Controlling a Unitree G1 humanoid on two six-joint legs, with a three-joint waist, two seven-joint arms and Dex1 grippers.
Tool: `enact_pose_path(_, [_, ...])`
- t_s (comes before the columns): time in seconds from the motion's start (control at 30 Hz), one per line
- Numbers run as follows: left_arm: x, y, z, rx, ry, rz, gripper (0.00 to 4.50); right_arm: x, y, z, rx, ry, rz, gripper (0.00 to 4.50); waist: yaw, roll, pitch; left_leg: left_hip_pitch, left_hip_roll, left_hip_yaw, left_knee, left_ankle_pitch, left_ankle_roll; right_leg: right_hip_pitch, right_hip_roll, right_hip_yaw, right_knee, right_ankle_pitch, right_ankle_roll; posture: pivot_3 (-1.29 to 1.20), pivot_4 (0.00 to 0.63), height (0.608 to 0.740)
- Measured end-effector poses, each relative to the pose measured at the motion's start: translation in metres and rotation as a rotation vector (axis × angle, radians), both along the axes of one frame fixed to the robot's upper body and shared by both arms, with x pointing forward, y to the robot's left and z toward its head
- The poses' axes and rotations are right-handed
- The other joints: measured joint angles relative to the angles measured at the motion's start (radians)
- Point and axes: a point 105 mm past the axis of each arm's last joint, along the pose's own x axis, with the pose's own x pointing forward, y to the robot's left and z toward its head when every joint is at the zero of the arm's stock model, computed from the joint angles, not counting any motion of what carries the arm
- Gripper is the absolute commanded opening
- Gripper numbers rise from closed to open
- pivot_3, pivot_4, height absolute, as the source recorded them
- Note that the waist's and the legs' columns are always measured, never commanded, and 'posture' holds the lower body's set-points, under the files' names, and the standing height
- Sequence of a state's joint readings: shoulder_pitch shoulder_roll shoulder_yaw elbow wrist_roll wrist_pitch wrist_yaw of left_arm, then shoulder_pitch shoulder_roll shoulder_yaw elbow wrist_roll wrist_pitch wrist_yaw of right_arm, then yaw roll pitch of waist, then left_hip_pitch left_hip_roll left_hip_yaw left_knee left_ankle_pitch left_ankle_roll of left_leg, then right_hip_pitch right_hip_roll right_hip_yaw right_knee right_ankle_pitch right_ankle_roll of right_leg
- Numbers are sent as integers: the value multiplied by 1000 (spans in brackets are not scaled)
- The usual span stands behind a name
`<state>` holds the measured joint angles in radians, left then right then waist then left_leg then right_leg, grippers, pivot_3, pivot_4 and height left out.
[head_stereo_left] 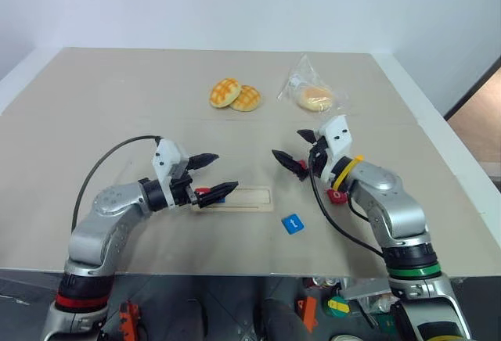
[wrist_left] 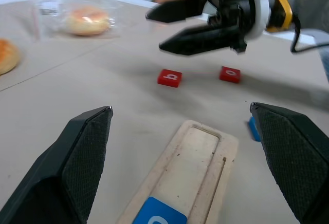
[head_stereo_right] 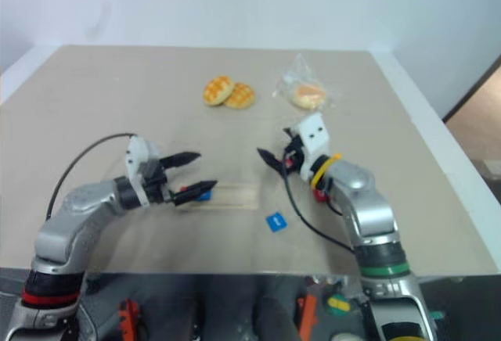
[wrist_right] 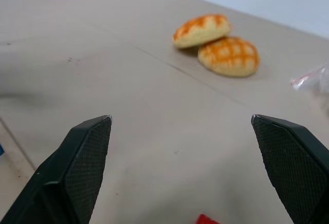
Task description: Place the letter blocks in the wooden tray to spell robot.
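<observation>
The wooden tray lies on the table in front of me. At its left end sit a red letter block and a blue one, partly behind a finger of my left gripper, which hovers open and empty just over that end. Two more red letter blocks lie beyond the tray, below my right gripper. It is open and empty and hangs above the table right of the tray. A loose blue letter block rests near the tray's right end.
Two golden buns lie at the back of the table. A bun in a clear bag sits to their right. The table's front edge runs close below the tray.
</observation>
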<state>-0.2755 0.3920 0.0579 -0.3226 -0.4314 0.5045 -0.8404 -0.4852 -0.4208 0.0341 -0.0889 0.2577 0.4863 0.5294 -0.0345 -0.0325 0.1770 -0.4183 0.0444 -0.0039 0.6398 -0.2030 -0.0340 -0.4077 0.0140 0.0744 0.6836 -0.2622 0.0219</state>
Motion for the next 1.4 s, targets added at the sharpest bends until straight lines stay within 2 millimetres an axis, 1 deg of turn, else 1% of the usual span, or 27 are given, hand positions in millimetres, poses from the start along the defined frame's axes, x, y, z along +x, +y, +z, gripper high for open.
enact_pose_path(0.03, [-1, 3, -2, -24, -19, 83, 4466, -1, 0, -11, 10, 23, -76, 4500, 0, 0, -1, 0, 0, 0, 0, 0, 0, 1, -1, 0, 0, 0, 0, 0, 150, 740])
enact_pose_path(0.07, [-2, 5, -5, -28, -25, 131, 4466, -1, -1, -21, 15, 49, -134, 4500, 0, 0, -1, 0, 0, 1, 0, 0, 0, 0, -1, 1, 0, 0, 1, 0, 150, 740])
enact_pose_path(0.1, [-3, 7, -8, -35, -24, 175, 4466, -2, -3, -34, 16, 90, -198, 4500, 0, 0, -1, 0, -1, 0, 0, 0, -1, 0, -1, 0, 0, 0, 0, 0, 150, 740])
enact_pose_path(0.13, [-2, 9, -7, -33, -37, 207, 4466, -1, -6, -41, 6, 110, -259, 4500, 0, 0, 0, -1, -1, 0, 0, 2, -3, -1, -1, 0, 0, 2, 1, 0, 150, 740])
enact_pose_path(0.2, [-6, 7, -5, -37, -57, 224, 4466, 1, -11, -40, -4, 106, -328, 4500, 0, 0, 0, 0, -1, 1, 0, 4, -3, 0, -1, 0, 0, 1, 4, 0, 150, 740])
enact_pose_path(0.23, [-8, 5, -7, -35, -58, 222, 4466, 0, -13, -40, -8, 102, -351, 4500, -1, 0, 0, 1, -1, 1, 0, 4, -2, 0, -1, 1, 0, 1, 6, 0, 150, 740])
enact_pose_path(0.37, [-12, 0, -15, -13, -42, 213, 4466, 0, -14, -46, -5, 109, -404, 4500, -2, 0, 0, 2, 0, 1, 0, 6, 0, 0, 1, 1, 0, 3, 5, 0, 150, 740])
enact_pose_path(0.47, [-13, -3, -17, -5, -39, 208, 4466, 0, -17, -48, 4, 124, -429, 4500, -4, 0, 0, 2, 1, 1, 0, 7, 0, 0, 2, 1, 0, 4, 5, 0, 150, 740])
enact_pose_path(0.63, [-19, -11, -17, -12, -26, 162, 4466, 3, -21, -59, 46, 186, -474, 4500, -11, 0, 0, 2, 1, 1, -1, 7, 0, 0, 2, 1, 0, 4, 5, 0, 150, 740])
enact_pose_path(0.73, [-21, -12, -17, 11, -32, 138, 4466, 6, -17, -60, 64, 209, -469, 4500, -13, 0, 0, 2, 1, 1, -1, 7, 0, -1, 3, 1, 0, 4, 5, 0, 150, 740])
enact_pose_path(0.87, [-24, -16, -20, 33, -29, 105, 4500, 9, -14, -60, 74, 218, -460, 3384, -13, 0, 0, 2, 1, 1, -2, 7, 0, 0, 3, 1, 0, 4, 4, 0, 150, 740])
enact_pose_path(0.93, [-25, -19, -21, 34, -26, 96, 4500, 9, -13, -60, 78, 219, -458, 2626, -13, 0, 0, 2, 1, 1, -2, 7, 0, 0, 3, 1, -1, 4, 4, 0, 150, 740])
enact_pose_path(0.97, [-25, -19, -21, 35, -26, 95, 4500, 9, -12, -60, 82, 220, -458, 2337, -13, 0, 0, 2, 1, 2, -2, 7, 0, -1, 3, 1, -1, 4, 4, 0, 150, 740])
enact_pose_path(1.07, [-26, -21, -22, 39, -28, 91, 4500, 9, -9, -60, 92, 224, -454, 1253, -13, 0, 0, 2, 1, 2, -2, 7, 0, -1, 3, 1, -1, 4, 4, 0, 150, 740])
enact_pose_path(1.17, [-27, -23, -22, 41, -30, 82, 4500, 7, -8, -60, 86, 223, -449, 1215, -13, 0, 0, 2, 1, 2, -2, 7, 0, -1, 3, 1, -1, 4, 4, 0, 150, 740])
enact_pose_path(1.2, [-27, -24, -23, 42, -30, 77, 4500, 3, -8, -60, 84, 223, -446, 1215, -13, 0, 0, 2, 1, 2, -3, 7, 0, -1, 3, 1, -1, 3, 4, 0, 150, 740])
enact_pose_path(1.3, [-29, -22, -26, 56, -21, 77, 4500, -15, -13, -58, 61, 214, -432, 1215, -12, 0, 0, 1, 1, 1, -4, 6, 0, -1, 2, 1, -1, 1, 5, 0, 150, 740])
enact_pose_path(1.4, [-30, -20, -28, 70, -21, 77, 4500, -41, -17, -53, 40, 213, -401, 1215, -12, 0, 0, 0, 1, 1, -4, 6, 0, -2, 1, 1, -1, 1, 5, 0, 150, 740])
